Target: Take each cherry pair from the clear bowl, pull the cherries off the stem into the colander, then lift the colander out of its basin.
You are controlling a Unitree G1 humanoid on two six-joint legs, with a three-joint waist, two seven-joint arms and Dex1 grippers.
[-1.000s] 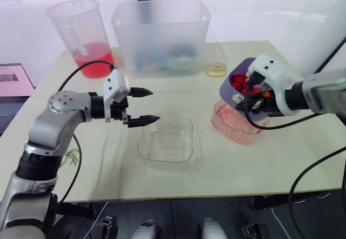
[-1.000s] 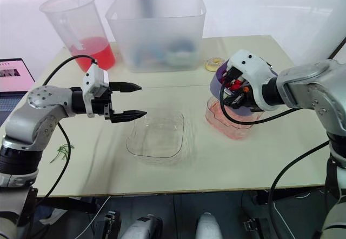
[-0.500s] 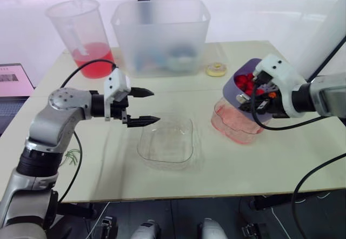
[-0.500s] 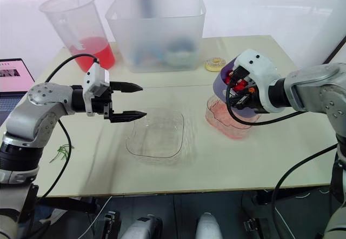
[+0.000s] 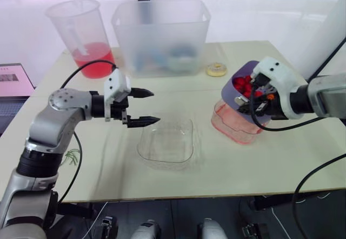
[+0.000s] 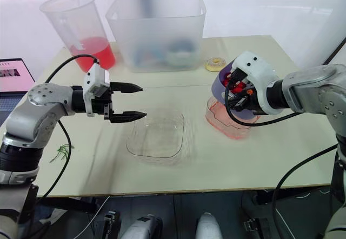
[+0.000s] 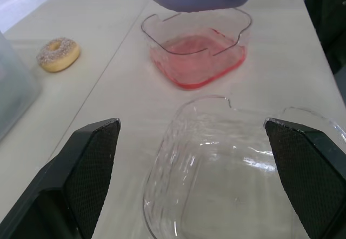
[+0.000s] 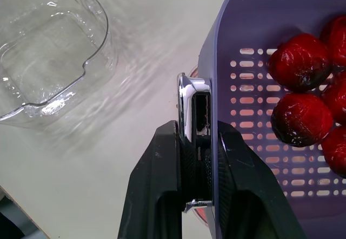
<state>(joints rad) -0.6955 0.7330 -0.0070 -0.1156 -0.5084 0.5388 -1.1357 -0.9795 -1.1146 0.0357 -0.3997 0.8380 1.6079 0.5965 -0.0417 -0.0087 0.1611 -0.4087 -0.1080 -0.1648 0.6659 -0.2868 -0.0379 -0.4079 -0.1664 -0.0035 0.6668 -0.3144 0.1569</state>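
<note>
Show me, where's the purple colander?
In the eye views, on the robot's right, the colander hangs tilted just above its pink basin, rim clamped in the right jaws.

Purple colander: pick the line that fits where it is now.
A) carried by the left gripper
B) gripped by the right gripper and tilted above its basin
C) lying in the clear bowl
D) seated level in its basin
B: the right gripper is clamped on the wall of the colander, which hangs tilted over the basin with the cherries inside.
</note>
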